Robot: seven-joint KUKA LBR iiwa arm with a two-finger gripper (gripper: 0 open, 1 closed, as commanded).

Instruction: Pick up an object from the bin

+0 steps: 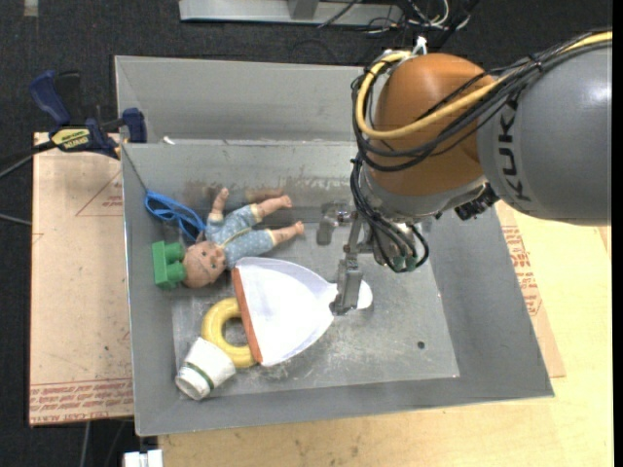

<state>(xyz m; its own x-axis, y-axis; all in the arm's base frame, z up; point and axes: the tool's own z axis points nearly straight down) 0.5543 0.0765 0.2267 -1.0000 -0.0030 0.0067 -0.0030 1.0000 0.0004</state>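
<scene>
Big grey arm swinging in from the right, its rounded orange wrist cover hanging over the grey metal bin. The claw is down low near the bin's middle, right at the right-hand edge of a flat white fan-shaped piece with an orange strip along its left side. Open or closed? Cannot tell from here.

Left of that, a plastic baby doll in a pale blue outfit lies on its back, head just beside a green plastic block. A yellow plastic ring peeks out beneath the white piece, touching a small white cup with a green-striped rim. A blue loop sits by the back-left wall.
</scene>
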